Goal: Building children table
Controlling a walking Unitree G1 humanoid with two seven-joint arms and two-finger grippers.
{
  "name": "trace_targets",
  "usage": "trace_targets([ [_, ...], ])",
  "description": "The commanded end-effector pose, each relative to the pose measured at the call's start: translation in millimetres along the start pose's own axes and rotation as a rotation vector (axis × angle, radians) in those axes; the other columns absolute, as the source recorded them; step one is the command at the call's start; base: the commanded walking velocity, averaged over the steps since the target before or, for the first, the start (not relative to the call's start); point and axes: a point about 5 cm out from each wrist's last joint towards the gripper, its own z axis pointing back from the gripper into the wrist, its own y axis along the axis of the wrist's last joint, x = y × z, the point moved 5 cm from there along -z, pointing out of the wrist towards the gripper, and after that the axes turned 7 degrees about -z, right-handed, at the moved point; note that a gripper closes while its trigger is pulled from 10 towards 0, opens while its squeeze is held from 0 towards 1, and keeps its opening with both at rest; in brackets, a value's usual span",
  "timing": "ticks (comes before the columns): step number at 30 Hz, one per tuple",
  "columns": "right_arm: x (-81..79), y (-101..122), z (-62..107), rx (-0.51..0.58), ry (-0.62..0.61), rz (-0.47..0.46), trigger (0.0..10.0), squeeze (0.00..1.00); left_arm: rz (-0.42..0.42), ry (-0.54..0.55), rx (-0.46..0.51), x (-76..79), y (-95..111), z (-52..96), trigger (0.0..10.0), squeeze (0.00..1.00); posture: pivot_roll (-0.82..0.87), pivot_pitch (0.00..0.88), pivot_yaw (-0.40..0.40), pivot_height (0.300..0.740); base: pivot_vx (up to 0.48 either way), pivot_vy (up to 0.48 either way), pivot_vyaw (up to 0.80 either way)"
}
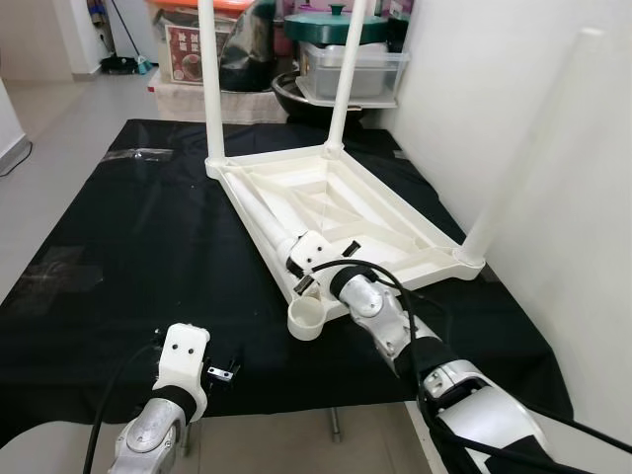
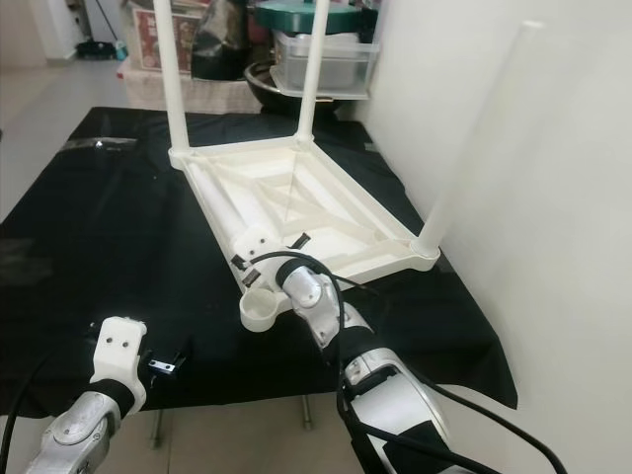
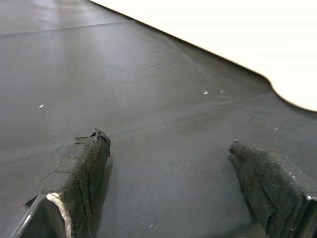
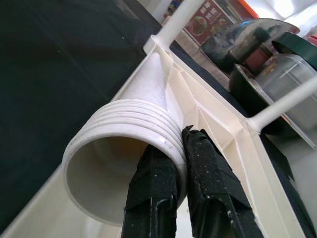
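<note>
A white plastic children's table (image 1: pixel 346 202) lies upside down on a black cloth (image 1: pixel 128 247) spread over a larger table, close to a white wall (image 1: pixel 553 118) on the robot's right. Three white legs (image 1: pixel 210 79) stand up from its corners: two at the far end and one at the near right corner, next to the wall. The near left corner carries an empty round socket (image 1: pixel 308 318).

A loose fourth leg (image 4: pixel 141 101) lies along the left edge of the overturned table, with its threaded open end pointing toward the robot. The right hand (image 4: pixel 181 148) grips this threaded rim: one black finger sits inside the tube's mouth and the other presses on the outside of the ridged end, so the wall of the leg is pinched between them. From the head views, the right hand (image 1: pixel 314 267) sits just above the empty socket, at the near left corner of the table.

The left hand (image 1: pixel 222 373) hovers low over the cloth near its front edge, well apart from the table. Its fingers (image 3: pixel 79 168) are spread wide and hold nothing.

Beyond the cloth, boxes and clear plastic containers (image 1: pixel 351 69) are stacked against the far side of the room.
</note>
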Motion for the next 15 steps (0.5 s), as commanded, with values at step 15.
trace_targets([
  [15,57.7,0,24.8,0.099,-0.076,-0.324,0.0,0.0,-0.002,-0.02,-0.001,-0.7,1,-7.7,10.0,0.0,0.06,0.0,-0.078,0.74,0.0,0.0,0.0],
])
